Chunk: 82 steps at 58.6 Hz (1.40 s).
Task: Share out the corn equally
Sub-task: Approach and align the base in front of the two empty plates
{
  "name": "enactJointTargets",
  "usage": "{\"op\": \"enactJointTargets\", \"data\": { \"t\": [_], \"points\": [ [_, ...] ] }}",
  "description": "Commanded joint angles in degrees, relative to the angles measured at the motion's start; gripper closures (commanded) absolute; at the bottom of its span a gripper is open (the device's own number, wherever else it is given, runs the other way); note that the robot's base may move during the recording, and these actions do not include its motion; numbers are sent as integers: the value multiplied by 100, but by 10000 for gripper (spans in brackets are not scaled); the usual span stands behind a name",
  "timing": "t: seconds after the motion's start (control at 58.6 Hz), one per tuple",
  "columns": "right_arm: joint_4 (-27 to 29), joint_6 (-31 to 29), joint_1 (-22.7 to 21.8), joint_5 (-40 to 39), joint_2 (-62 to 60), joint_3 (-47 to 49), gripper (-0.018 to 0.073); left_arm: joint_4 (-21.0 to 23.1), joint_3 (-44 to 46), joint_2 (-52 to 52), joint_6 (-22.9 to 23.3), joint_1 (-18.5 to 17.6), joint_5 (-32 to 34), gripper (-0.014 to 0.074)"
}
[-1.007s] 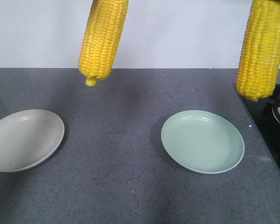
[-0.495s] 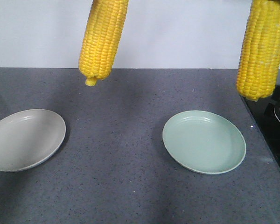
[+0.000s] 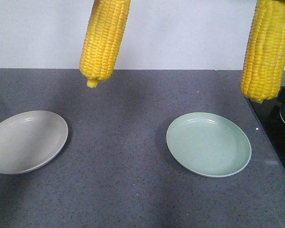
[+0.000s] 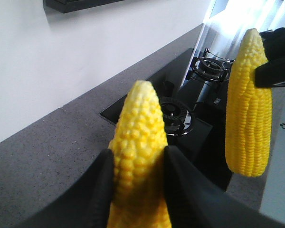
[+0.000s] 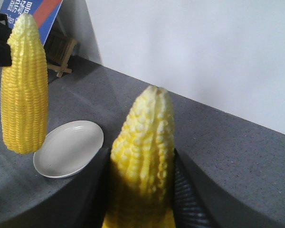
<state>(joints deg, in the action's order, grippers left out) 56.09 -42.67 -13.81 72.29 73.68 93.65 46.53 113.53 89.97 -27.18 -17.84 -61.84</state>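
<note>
The only writing we can find is on a blue and red sign (image 5: 31, 14) in the upper left of the right wrist view; its white characters are too blurred for us to read.

In the left wrist view, the left gripper (image 4: 137, 166) fills the bottom centre, its two dark fingers (image 4: 97, 190) closed against the sides of a corn cob (image 4: 137, 147) whose tapered end points up the frame. The same cob (image 3: 104, 40) hangs from the top edge of the front view, left of centre, tilted slightly, well above the grey countertop (image 3: 123, 190) and between the beige plate (image 3: 26, 141) at the left edge and the green plate (image 3: 208, 144) right of centre.

In the right wrist view, the right gripper (image 5: 140, 185) sits at the bottom centre, fingers (image 5: 190, 190) pressed on either side of the second corn cob (image 5: 142, 147). We see that cob (image 3: 267, 47) hanging at the upper right of the front view, nearly upright, above the countertop's right end beside a black stove top (image 3: 275, 123).

Both plates lie bare. Neither arm shows in the front view beyond the cobs.
</note>
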Motion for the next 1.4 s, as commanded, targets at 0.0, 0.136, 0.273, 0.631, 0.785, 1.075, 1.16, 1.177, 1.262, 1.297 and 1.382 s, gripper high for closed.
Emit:
{"op": "enactJointTargets", "data": {
  "t": [0.0, 0.136, 0.273, 0.631, 0.785, 1.075, 1.16, 1.177, 1.262, 1.297, 1.382],
  "points": [
    [329, -52, -44, -114, -133, 179, 564, 287, 156, -209, 26, -4, 306, 602],
    [329, -52, -44, -114, -133, 179, 564, 287, 156, -209, 26, -4, 306, 602],
    [329, -52, -44, -114, -133, 179, 564, 287, 156, -209, 26, -4, 306, 602],
    [329, -52, -44, -114, -133, 179, 564, 287, 156, -209, 26, -4, 306, 602],
    [329, -52, -44, -114, -133, 179, 564, 287, 156, -209, 26, -4, 306, 602],
    [334, -46, -44, -99, -133, 179, 564, 287, 156, -209, 26, -4, 306, 602],
    [334, -46, -44, -67, -133, 179, 564, 287, 156, -209, 26, -4, 292, 602],
    [334, -46, -44, -67, -133, 179, 564, 287, 156, -209, 26, -4, 292, 602],
    [334, -46, -44, -22, -133, 179, 564, 287, 156, -209, 26, -4, 234, 602],
    [334, -46, -44, -8, -133, 179, 564, 287, 156, -209, 26, -4, 200, 602],
    [334, -40, -44, 50, -133, 179, 564, 287, 156, -209, 31, -4, 143, 602]
  ]
}}
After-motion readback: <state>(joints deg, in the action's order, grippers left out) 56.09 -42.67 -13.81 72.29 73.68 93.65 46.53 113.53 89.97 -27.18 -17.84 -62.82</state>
